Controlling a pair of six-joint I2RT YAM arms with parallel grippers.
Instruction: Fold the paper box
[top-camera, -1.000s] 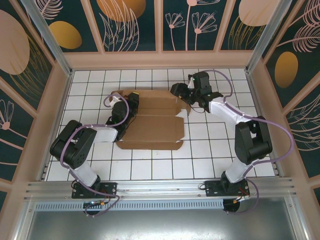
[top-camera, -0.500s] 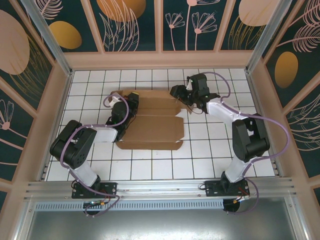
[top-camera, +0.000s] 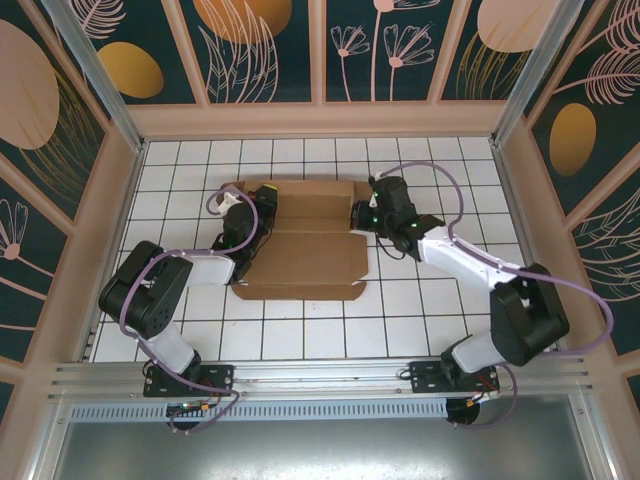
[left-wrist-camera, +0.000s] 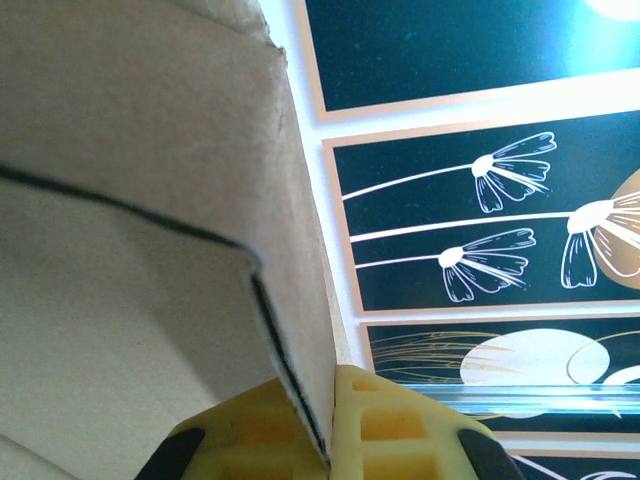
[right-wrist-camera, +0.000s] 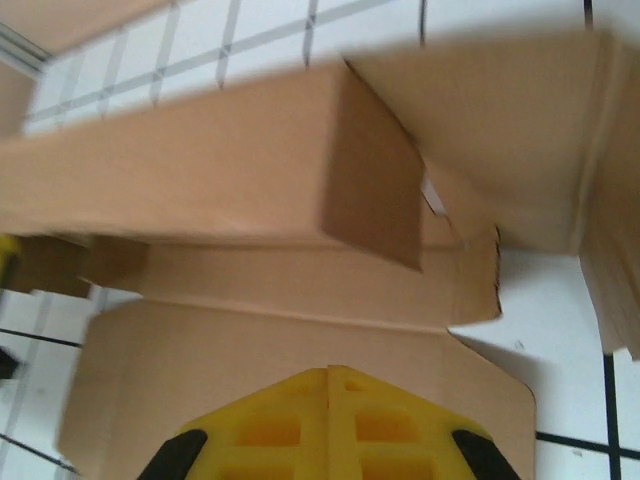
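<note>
The paper box (top-camera: 310, 255) lies partly folded, one flap clamped in the left gripper (left-wrist-camera: 324, 440), its panels just ahead of the right gripper (right-wrist-camera: 328, 390), whose fingers seemingly meet on nothing.

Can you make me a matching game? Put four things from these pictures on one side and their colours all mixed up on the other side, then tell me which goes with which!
Things:
1. box
2. fingers
3. table
4. walls

Colours:
A. yellow
B. white with dark grid lines
C. dark blue-green with flowers
D. brown

Pairs: 1-D, 2-A, 3-B, 4-C
</note>
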